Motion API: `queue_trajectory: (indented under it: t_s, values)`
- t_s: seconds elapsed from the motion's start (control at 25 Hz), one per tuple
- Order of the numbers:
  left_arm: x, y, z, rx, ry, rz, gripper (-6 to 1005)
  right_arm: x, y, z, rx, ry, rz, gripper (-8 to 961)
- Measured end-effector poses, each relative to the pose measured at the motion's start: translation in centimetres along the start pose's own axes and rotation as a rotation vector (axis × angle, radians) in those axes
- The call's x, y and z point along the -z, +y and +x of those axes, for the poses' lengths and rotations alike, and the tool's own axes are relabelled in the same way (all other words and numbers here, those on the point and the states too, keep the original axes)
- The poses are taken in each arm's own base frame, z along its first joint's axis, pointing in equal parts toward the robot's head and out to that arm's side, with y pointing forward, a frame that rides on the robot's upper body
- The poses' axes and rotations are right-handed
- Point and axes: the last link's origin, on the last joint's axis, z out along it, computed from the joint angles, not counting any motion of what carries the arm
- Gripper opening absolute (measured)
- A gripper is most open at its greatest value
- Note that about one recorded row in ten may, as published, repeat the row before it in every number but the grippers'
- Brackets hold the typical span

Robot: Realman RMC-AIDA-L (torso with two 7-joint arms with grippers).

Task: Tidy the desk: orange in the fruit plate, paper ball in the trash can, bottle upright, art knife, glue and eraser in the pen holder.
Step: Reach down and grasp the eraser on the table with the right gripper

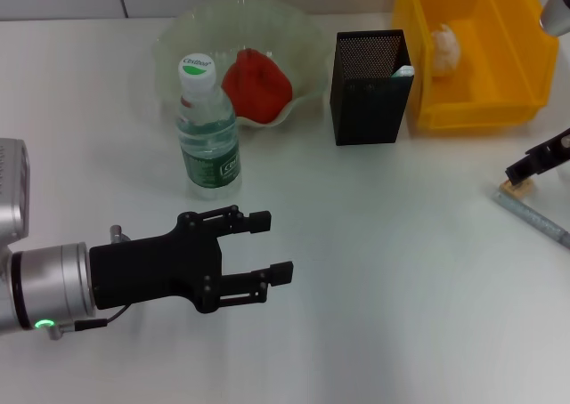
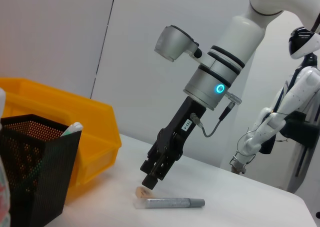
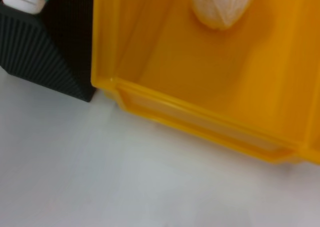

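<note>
A: Surface? Room?

B: A plain white desk (image 1: 383, 270) is seen, matte. Pale wall panels are seen behind it in the left wrist view, and a second white robot (image 2: 295, 97) is parked off by the wall.

A: Items, relative to the pen holder?

B: The pen holder (image 1: 370, 85) is stood upright, with a mint-green art knife (image 1: 405, 70) tip poking out of it. The trash can (image 1: 476, 52) is placed just beside it on the robot's right, with the paper ball (image 1: 445, 46) lying inside. The fruit plate (image 1: 178, 39) is found on the other side, the orange (image 1: 256, 85) held in it. The bottle (image 1: 207, 133) is stood upright in front of the plate.

A: Grippers?

B: The left gripper (image 1: 263, 248) is held low over bare desk, well in front of the pen holder, jaws spread wide, nothing between them. The right gripper (image 2: 150, 181) is pointed down at the eraser (image 2: 143, 191), fingertips well apart; contact can't be told. The glue (image 2: 170, 203) is laid flat just beside the eraser, well to the right of the pen holder.
</note>
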Motion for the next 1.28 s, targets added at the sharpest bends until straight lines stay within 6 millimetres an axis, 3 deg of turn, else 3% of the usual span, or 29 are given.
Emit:
queue_trajectory:
  t_s: [1.28]
  values:
    - [-0.3,-0.2,-0.5,0.006,-0.035,0.015,757,-1.8,0.9,-0.2,0.033,0.014,-0.026,669]
